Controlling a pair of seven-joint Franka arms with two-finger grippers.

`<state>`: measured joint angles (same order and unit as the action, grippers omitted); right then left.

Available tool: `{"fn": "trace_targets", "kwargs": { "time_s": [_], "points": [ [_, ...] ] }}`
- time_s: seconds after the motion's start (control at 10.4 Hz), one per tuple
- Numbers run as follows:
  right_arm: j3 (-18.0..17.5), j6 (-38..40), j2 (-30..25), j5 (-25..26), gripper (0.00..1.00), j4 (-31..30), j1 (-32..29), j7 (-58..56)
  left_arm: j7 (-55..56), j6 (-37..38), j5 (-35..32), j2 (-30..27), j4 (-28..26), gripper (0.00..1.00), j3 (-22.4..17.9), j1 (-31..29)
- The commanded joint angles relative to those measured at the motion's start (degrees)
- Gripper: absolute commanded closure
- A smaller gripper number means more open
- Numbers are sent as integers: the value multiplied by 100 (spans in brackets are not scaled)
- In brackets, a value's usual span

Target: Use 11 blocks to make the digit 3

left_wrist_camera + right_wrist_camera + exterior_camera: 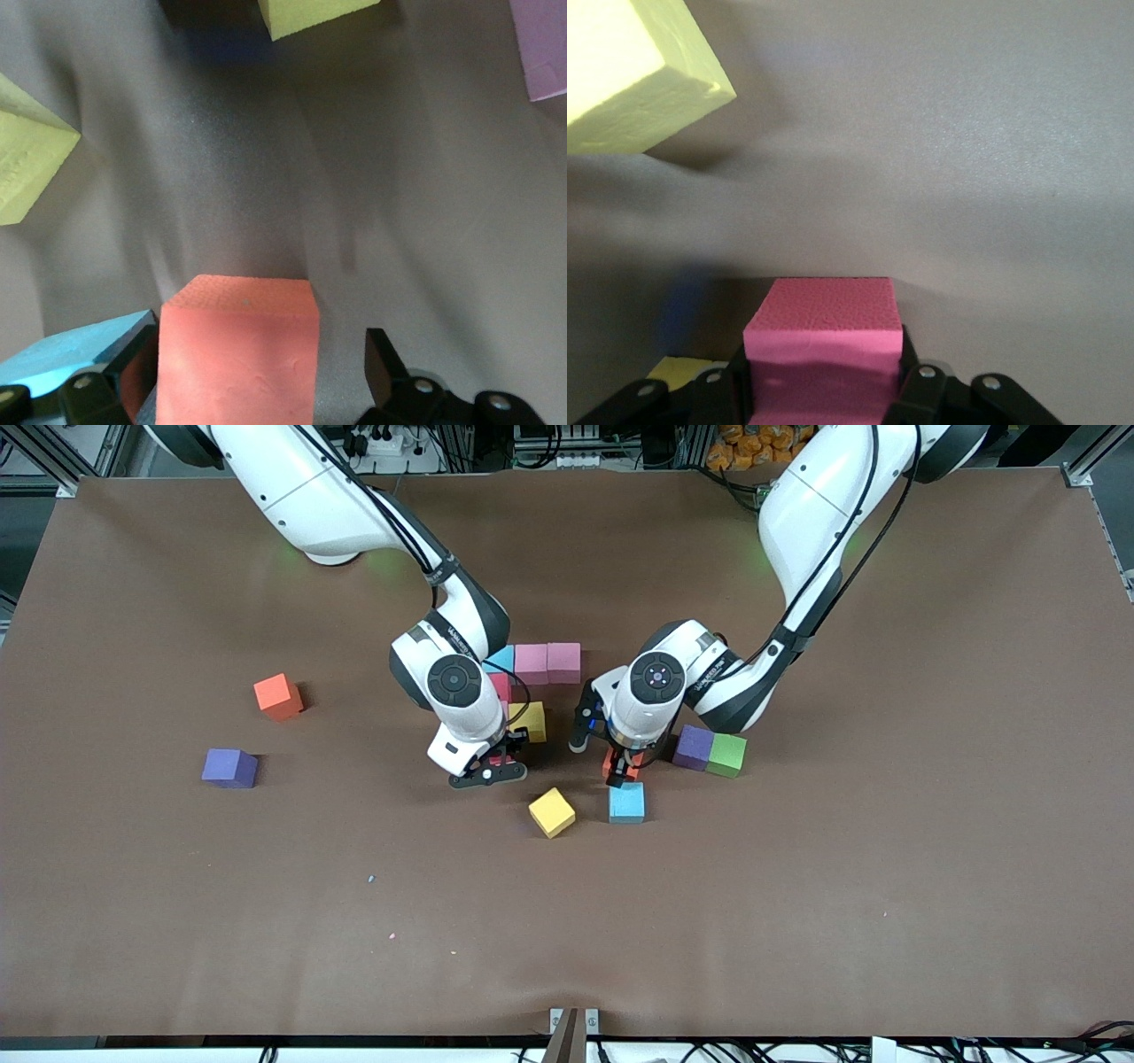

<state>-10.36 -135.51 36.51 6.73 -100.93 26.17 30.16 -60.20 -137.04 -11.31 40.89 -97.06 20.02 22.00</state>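
My right gripper [487, 769] is low over the table, opening around a pink block [824, 332] that sits beside a yellow block [530, 721]. Farther from the front camera lie a light blue block [500, 659], two pink blocks [547, 662] and a red block [501, 686], joined in a partial figure. My left gripper [623, 772] is open around a red block [239, 350], with a gap between the block and one finger [384, 367]. A loose light blue block [626, 803] lies just nearer the camera than it, beside a tilted yellow block [552, 812].
A purple cube [694, 747] and a green cube [727, 755] touch each other toward the left arm's end. An orange cube [278, 696] and another purple cube [229, 768] lie apart toward the right arm's end. The brown table [797, 912] stretches toward the camera.
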Motion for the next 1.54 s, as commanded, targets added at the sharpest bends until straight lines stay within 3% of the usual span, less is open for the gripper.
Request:
{"fn": "trace_targets", "kwargs": {
  "time_s": [0.0, 0.1, 0.19, 0.29, 0.39, 0.58, 1.06, 1.45],
  "points": [
    [-9, 7, -258, -40, 0, -146, 11, 113, -106, -33, -82, 7, 12, 0, 2, -3],
    [-9, 68, -371, -40, 0, -137, 11, 113, -132, -33, -82, 7, 12, 11, 2, -11],
    [-9, 182, -512, -40, 0, -120, -32, 113, -168, -33, -82, 7, 20, 33, 2, 6],
    [8, 305, -670, -31, 0, -120, -67, 113, -324, -33, -82, 25, 38, 74, -7, 15],
    [34, 410, -810, -40, 0, -120, -259, 104, -326, -25, -65, 16, 21, 100, -7, -37],
    [34, 630, -996, -40, 0, -137, -812, 156, -65, -16, 14, 7, 38, 100, -7, 14],
    [35, 1272, -1137, -31, 0, -164, -2649, -79, 2359, 484, 23, -115, 117, 100, 107, 471],
    [43, 1528, -1426, -23, 0, -548, -3792, -2089, 3188, 564, 243, 77, 521, 100, 125, 840]
  ]
}}
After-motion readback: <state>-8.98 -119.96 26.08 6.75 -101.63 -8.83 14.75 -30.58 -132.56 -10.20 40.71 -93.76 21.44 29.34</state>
